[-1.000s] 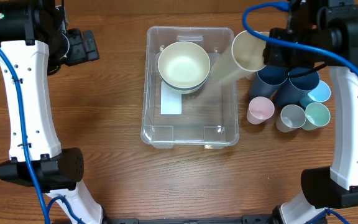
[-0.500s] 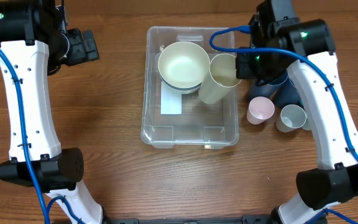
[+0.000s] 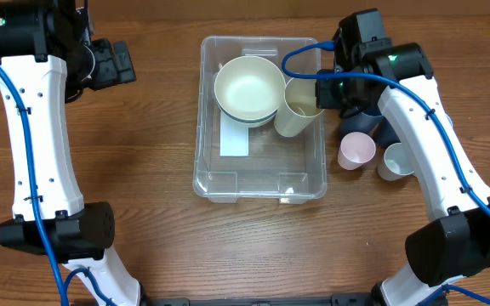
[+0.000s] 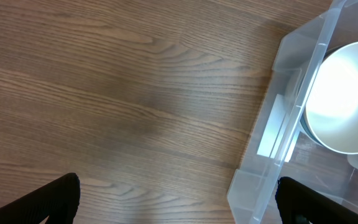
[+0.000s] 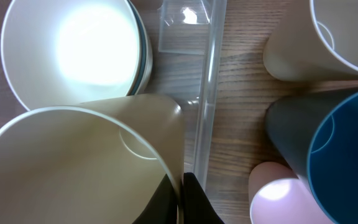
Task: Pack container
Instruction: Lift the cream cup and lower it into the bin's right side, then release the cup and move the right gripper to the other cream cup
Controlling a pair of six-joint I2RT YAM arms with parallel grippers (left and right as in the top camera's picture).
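The container [image 3: 262, 174] is a clear bin in the middle of the table, with a white label [image 3: 235, 140] on its floor. A cream bowl [image 3: 249, 87] sits stacked on a teal bowl in its far half. My right gripper [image 3: 320, 92] is shut on the rim of a cream cup [image 3: 299, 106], which is inside the bin against the right wall, beside the bowls. In the right wrist view the fingers [image 5: 194, 202] pinch the cup [image 5: 73, 162] wall next to the container wall [image 5: 207, 93]. My left gripper [image 3: 113, 64] stands open over bare wood left of the container [image 4: 272, 124], holding nothing.
Several cups stand on the table right of the bin: a pink cup [image 3: 356, 150], a grey-green cup [image 3: 396, 160] and dark blue cups [image 3: 357, 121] partly under my right arm. The right wrist view shows a blue cup [image 5: 334, 149] and another cream cup [image 5: 316, 43].
My right arm carried the cream cup left and down, from tilted over the bin's right wall to inside the bin beside the bowls. The left arm has not moved.
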